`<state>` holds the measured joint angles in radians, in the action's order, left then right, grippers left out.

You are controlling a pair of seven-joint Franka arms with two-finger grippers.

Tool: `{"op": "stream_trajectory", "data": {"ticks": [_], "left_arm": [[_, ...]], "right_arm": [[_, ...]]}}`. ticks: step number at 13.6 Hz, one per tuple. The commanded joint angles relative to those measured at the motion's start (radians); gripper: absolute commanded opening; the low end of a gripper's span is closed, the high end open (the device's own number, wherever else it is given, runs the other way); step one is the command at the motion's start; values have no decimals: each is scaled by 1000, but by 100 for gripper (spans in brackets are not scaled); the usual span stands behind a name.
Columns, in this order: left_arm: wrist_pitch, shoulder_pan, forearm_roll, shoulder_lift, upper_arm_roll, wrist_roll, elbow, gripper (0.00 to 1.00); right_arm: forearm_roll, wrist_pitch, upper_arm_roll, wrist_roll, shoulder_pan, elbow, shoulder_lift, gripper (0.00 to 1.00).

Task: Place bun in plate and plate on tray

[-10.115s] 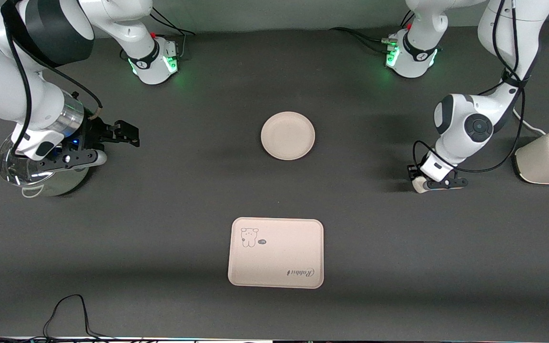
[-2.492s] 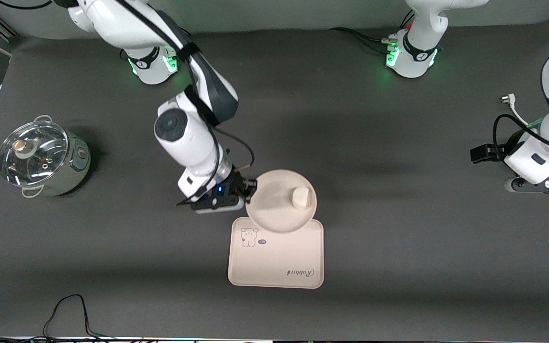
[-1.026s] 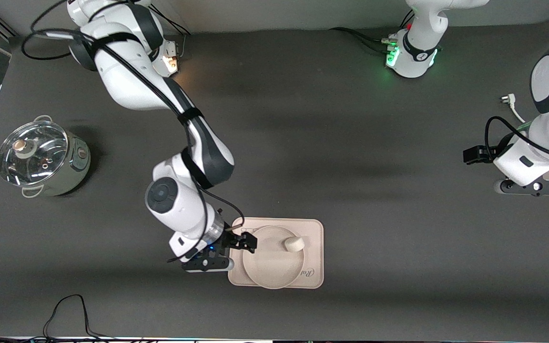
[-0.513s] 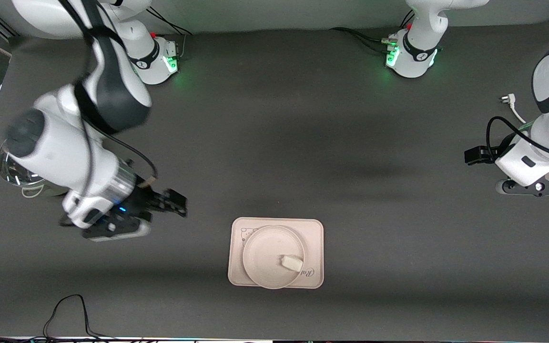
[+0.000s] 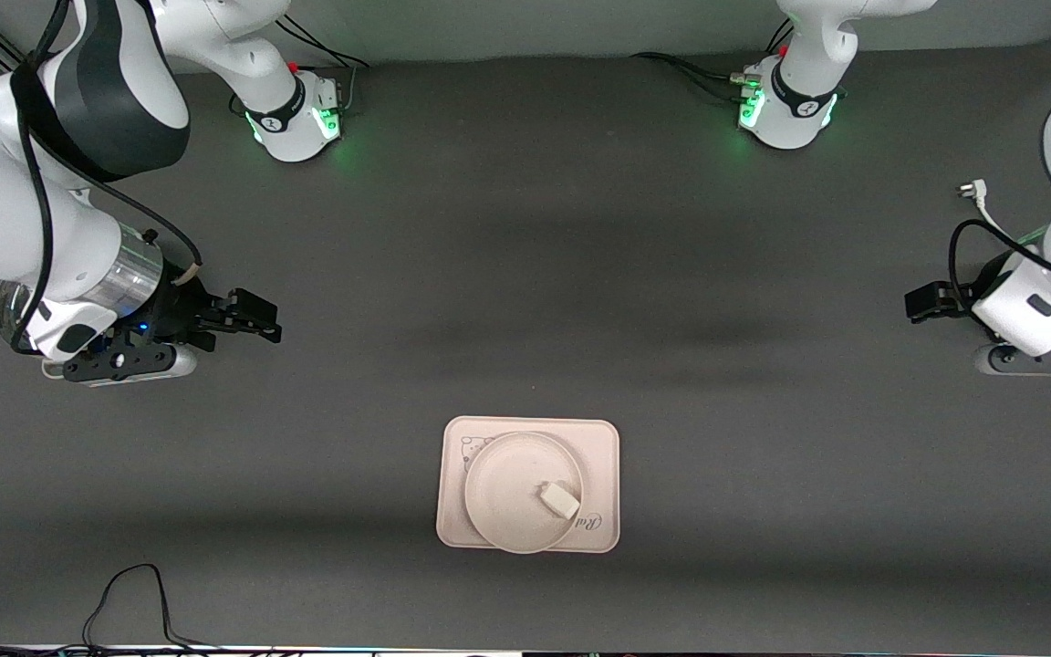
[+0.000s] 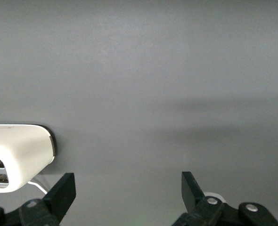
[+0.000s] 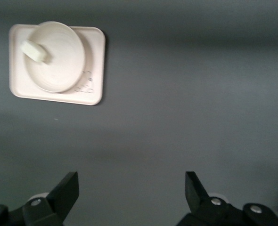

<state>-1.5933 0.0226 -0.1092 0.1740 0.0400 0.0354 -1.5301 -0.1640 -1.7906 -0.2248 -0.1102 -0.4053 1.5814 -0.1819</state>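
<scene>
Sitting on the tray [image 5: 600,440], the plate [image 5: 507,493] is covering most of it, its rim hiding part of the bear drawing and the cursive lettering and reaching the tray's edge nearest the front camera. The bun [image 5: 559,499] is lying in the plate, off-centre, toward the left arm's end. The tray's corner strips are showing bare around the plate. The dark table [image 5: 525,274] is lying bare between the tray and both arms.

The right gripper [image 5: 247,319] is hanging over the right arm's end of the table, beside a glass-lidded pot [image 5: 5,315], its fingers [image 7: 66,190] spread wide and holding nothing. The left gripper [image 5: 931,303] is waiting at its own end by the toaster [image 6: 19,155], fingers [image 6: 63,193] likewise spread wide and carrying nothing.
</scene>
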Motion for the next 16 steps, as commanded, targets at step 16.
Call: {"op": "stream_trajectory", "data": {"ticks": [16], "left_arm": [[64,-53,71,-71,-3,-34,10,100]], "right_arm": [[118,60,358,27,355,134,144,100]]}}
